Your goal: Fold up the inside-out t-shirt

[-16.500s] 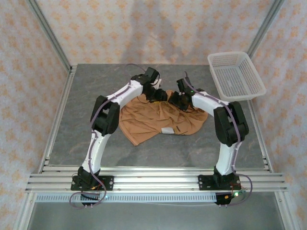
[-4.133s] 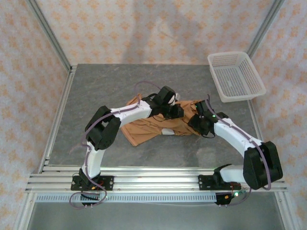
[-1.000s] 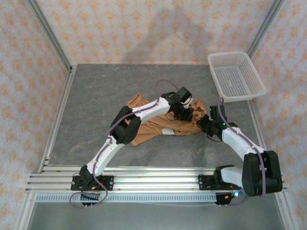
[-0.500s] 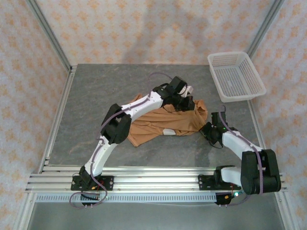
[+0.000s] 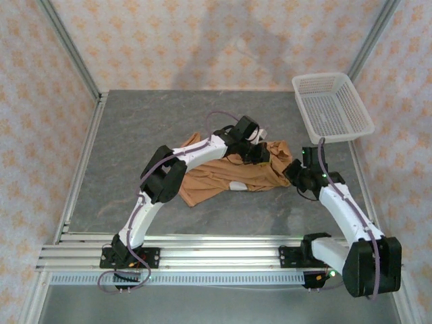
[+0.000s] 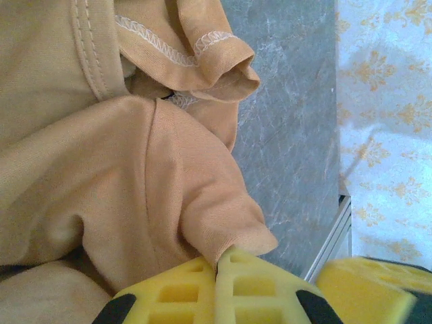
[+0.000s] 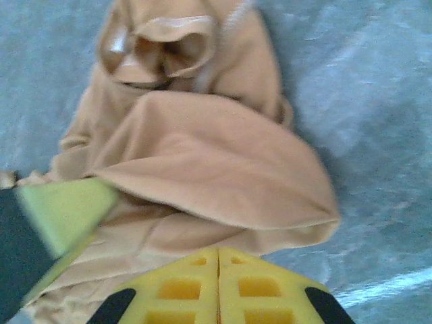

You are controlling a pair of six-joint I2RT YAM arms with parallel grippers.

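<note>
Operator: Trouble from here, as you see it?

Observer: Slipping, mainly. The t-shirt (image 5: 216,174) lies bunched in a heap right of the middle of the surface (image 5: 155,121), inside out, with seams and a white label (image 5: 236,184) showing. The left gripper (image 5: 258,152) is closed tight, with only a small fold (image 6: 229,229) of the cloth nipped at its very tips. A hard pull would, I think, slide that fold straight out.

Operator: And the other one?

Observer: The right gripper (image 5: 297,173) sits at the heap's right edge, its fingers pressed together. From its wrist view the hem (image 7: 270,219) lies right at the tips, but I cannot tell whether any cloth is caught between them. If none is, one side lifts alone and the t-shirt drags into a tighter knot instead of spreading.

Operator: Anything else?

Observer: Layers. A sleeve (image 6: 202,57) is folded over the body, so a grab could take two layers at once and lock in a twist. Both grippers are also near each other over the cloth, and a careless sweep might knock them together.
</note>
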